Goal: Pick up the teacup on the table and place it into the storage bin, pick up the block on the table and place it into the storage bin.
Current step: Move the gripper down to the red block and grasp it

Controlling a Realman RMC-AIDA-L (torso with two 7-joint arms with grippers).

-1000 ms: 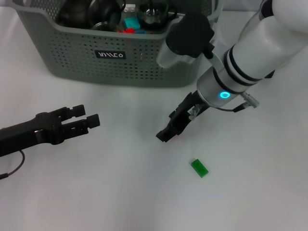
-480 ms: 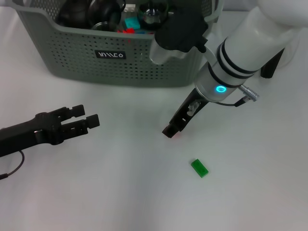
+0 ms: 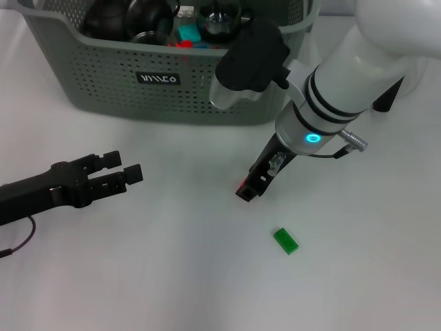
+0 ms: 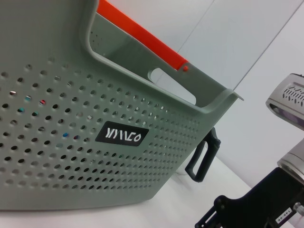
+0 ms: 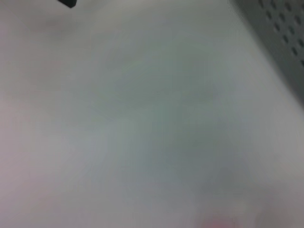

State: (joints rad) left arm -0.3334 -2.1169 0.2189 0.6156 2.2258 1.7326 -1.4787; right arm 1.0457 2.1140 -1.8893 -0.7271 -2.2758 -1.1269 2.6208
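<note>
In the head view, the right gripper point(image 3: 247, 191) points down at the white table point(image 3: 172, 276), its tip low over the surface with a bit of red at it; whether its claw is apart or together I cannot tell. The small green rectangular block point(image 3: 286, 241) lies near it, toward the robot and apart. The large grey-green perforated plastic storage bin point(image 3: 124, 83) stands beyond the gripper, holding dark glassware and coloured pieces. The left gripper point(image 3: 118, 170) hovers well to the side, claw apart and empty.

In the left wrist view, the bin's black label point(image 4: 122, 136) faces the camera.

In the right wrist view, bare table fills the frame, with the bin's wall point(image 5: 280, 42) at one corner.
</note>
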